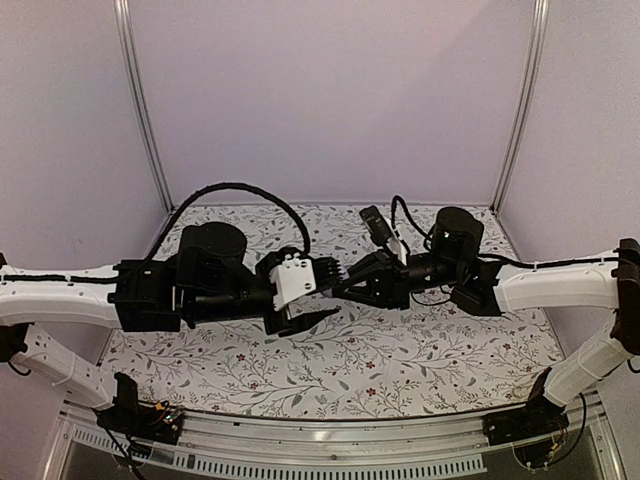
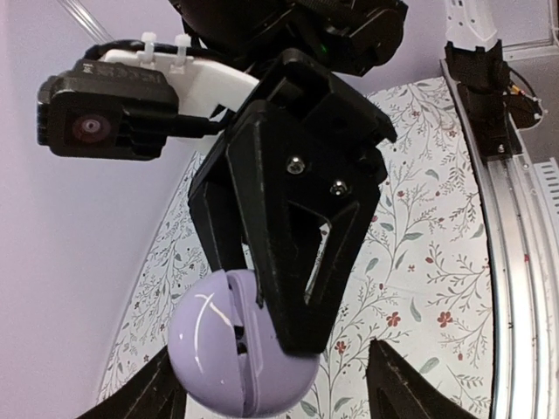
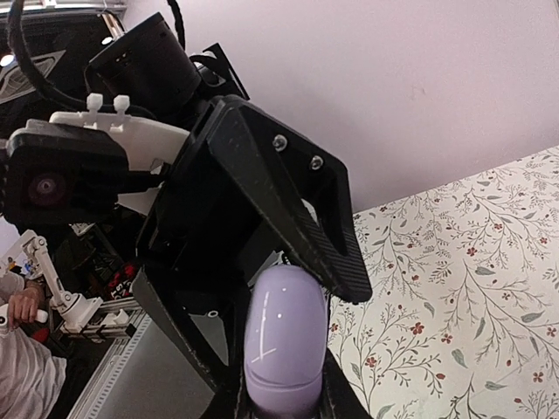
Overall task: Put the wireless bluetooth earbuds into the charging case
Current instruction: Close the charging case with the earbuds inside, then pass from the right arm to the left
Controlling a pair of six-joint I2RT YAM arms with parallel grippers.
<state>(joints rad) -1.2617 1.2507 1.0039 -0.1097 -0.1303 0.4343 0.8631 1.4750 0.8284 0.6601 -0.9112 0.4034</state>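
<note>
Left pincer [image 1: 332,291] astride right pincer's [image 2: 262,307] charging case [image 2: 210,353]

Soft even light; white glints on the charging case [image 3: 281,340].

Glossy lavender case [image 2: 210,358], rounded, halves together along a visible seam, pinched aloft in right gripper [image 1: 345,287].

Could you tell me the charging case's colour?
The case is glossy lavender, clearest in the left wrist view.
</note>
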